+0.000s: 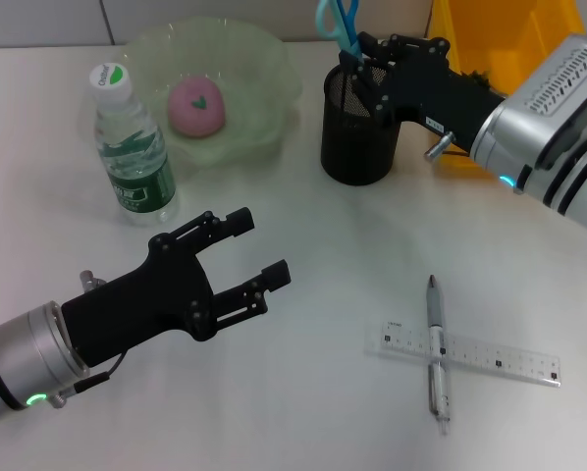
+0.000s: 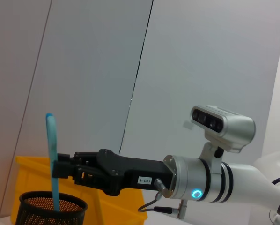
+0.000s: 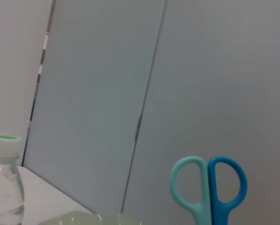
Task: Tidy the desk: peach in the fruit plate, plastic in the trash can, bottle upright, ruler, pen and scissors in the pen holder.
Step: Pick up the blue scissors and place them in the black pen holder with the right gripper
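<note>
Scissors point(image 1: 337, 22) in pen holder point(image 1: 356, 132), at right end effector point(image 1: 357, 71).

bright, even overhead light | soft shadows | mild table point(image 1: 303, 245) glare | sharp

Place: lab / robot test cell, staged as an office desk.
Worktop point(image 1: 303, 245): plain white, bare, w/ staged props only.
Walls: grey panels point(image 2: 201, 61) w/ dark seams, no decor.
Desk props: mesh pen holder point(image 1: 357, 132), ruler point(image 1: 470, 353), pen point(image 1: 437, 353), scissors point(image 3: 209, 190).
Other props: water bottle point(image 1: 132, 147), green plate point(image 1: 220, 83) w/ peach point(image 1: 195, 106).
Storage: yellow bin point(image 1: 505, 39) at worktop's far edge.
Rig: two robot arms, camera head point(image 2: 222, 126).
</note>
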{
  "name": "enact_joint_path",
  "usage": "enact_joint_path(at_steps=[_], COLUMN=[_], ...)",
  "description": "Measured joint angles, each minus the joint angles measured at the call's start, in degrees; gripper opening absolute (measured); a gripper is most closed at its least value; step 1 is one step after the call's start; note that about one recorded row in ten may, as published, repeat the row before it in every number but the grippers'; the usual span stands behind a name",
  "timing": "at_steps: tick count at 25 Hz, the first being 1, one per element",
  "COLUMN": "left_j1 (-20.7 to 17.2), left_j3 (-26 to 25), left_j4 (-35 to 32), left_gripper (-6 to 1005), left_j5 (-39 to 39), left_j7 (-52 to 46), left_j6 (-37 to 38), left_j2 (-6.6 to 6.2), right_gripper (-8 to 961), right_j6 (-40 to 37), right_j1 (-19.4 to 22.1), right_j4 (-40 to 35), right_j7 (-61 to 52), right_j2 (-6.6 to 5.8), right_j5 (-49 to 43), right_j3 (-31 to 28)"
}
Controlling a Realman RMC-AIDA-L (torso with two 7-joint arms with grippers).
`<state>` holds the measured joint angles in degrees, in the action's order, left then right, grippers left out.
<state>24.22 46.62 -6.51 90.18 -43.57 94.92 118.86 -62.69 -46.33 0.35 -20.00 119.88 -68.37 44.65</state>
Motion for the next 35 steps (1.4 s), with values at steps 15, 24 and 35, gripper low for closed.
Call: enact_joint_path(at_steps=[15,24,35], left_j1=[0.14,0.13,0.37], left_j3=[0.24,0.03,-0.11], left_j4=[-0.08,-0.08,-0.08], left_gripper=[783,783,783], left_j5=[0.00,0.00,0.00], left_j7=[-0.03,-0.06,-0.11], left_j6=[0.00,0.00,0.01], left_j2=[-0.12,-0.21,-0.21], right_gripper=[305,309,500], right_j6=[0.25,0.22,-1.35], right_j1=[0.35,0.95,2.40], right_j4=[0.70,0.71,0.56], right_j7=[-1.30,-1.33,-2.79], right_j2=[0.00,0.00,0.00], right_j5=[0.00,-0.22,-0.17], right_j3=[-1.98,-1.84,-2.03])
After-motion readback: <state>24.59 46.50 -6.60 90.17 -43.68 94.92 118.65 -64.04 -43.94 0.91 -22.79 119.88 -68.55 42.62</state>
